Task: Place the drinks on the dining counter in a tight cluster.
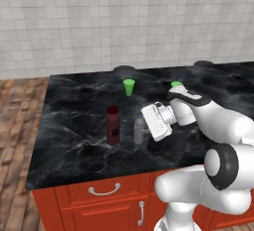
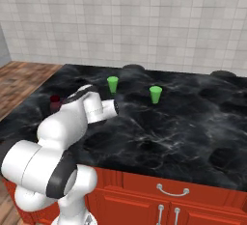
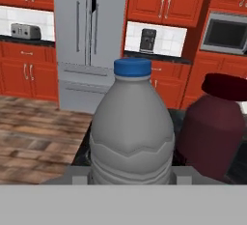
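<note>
Black marble dining counter (image 1: 74, 150) was where I had my pincer (image 1: 145, 132) clamped round the clear bottle (image 1: 139, 129), blue cap up, just beside the dark-red bottle (image 1: 113, 125). Looked like I was setting it down, so next I'd need to let go cleanly without tipping it. No labels anywhere I could read.

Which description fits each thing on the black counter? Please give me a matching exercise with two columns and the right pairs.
Things:
1. clear bottle
2. dark-red bottle
3. green cup
4. gripper

Descriptions:
a. stands alone, nearer the wall
b. has a blue cap
c. has a dark cap
d. closed around a bottle

Pairs: 1-b, 2-c, 3-a, 4-d
</note>
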Controlling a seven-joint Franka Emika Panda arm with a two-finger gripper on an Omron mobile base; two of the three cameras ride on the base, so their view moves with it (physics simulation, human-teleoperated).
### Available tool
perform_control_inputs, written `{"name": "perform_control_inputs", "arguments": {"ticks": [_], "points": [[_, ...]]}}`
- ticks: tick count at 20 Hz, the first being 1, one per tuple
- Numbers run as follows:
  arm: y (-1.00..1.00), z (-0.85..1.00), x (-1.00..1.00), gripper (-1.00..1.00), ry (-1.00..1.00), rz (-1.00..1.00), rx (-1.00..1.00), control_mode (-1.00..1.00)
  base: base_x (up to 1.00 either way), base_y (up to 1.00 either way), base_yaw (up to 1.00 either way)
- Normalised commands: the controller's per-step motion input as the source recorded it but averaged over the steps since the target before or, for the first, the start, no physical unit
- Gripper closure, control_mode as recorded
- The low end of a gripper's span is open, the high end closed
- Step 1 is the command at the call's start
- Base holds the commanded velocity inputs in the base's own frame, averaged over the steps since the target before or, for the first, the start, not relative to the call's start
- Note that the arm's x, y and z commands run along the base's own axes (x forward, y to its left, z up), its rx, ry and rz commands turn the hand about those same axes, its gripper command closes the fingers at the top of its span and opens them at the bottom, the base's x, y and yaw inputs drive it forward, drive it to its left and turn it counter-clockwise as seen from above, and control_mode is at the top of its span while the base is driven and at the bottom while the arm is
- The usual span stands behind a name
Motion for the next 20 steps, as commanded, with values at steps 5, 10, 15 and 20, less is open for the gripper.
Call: {"name": "perform_control_inputs", "arguments": {"ticks": [5,10,15,20], "points": [[0.0,-0.24,0.27,1.0,0.0,0.01,0.0,-1.0,0.0,0.0,0.0],[0.0,-0.23,0.22,1.0,0.0,0.03,0.0,-1.0,0.0,0.0,0.0],[0.0,-0.19,0.25,1.0,0.0,0.04,0.0,-1.0,0.0,0.0,0.0],[0.0,-0.18,0.26,1.0,0.0,0.03,0.0,-1.0,0.0,0.0,0.0]]}}
